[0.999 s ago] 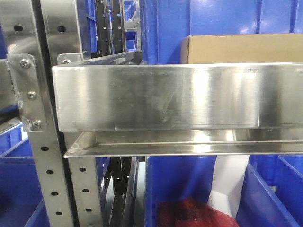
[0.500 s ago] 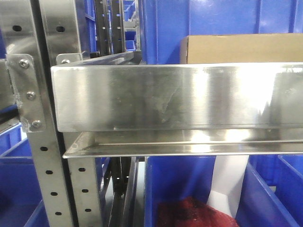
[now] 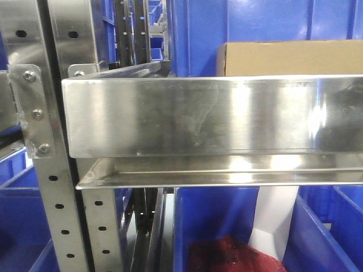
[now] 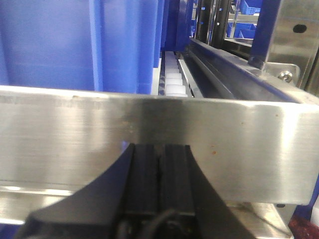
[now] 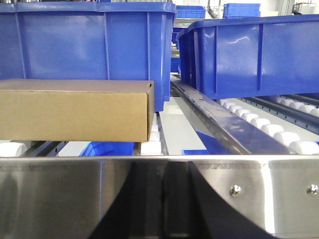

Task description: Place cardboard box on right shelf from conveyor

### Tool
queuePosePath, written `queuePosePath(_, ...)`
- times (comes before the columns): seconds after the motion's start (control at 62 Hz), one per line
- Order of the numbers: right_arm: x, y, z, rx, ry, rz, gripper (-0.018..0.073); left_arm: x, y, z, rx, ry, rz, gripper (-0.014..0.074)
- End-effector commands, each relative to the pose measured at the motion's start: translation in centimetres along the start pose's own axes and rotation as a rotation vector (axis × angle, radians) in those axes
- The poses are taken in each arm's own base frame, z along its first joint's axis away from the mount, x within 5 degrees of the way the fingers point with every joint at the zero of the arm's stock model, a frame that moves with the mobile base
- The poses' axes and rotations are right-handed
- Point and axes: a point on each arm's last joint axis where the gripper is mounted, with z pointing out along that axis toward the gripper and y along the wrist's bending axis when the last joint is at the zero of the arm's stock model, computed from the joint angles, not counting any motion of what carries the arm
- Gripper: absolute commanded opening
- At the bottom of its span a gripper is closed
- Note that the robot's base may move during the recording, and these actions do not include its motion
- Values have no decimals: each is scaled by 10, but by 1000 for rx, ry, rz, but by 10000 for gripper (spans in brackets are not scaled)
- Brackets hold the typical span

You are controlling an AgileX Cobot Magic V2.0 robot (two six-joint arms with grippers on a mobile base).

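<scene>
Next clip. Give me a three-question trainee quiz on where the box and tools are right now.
1. True or false: the cardboard box rests on the right shelf, behind its steel lip.
2. What sits directly behind the box in the right wrist view? A) a blue bin B) a red frame C) a white bag
3. Fill in: the left tool fingers are pressed ____, gripping nothing.

Key: 1 true. 2 A. 3 together. The right tool shows only as a dark shape low in its own view, so its state cannot be told.
</scene>
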Motion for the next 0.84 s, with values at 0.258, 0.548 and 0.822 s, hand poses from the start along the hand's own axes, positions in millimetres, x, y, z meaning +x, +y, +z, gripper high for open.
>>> queuePosePath(0.258,-10,0,-2,7,-107,6,57,-7,0,-1,0,-94,-6,-116)
queuePosePath(0.548,-10,0,-2,7,-107,6,57,-7,0,-1,0,-94,-6,-116)
queuePosePath(0.822,-10,0,-2,7,-107,6,57,-7,0,-1,0,-94,-6,-116)
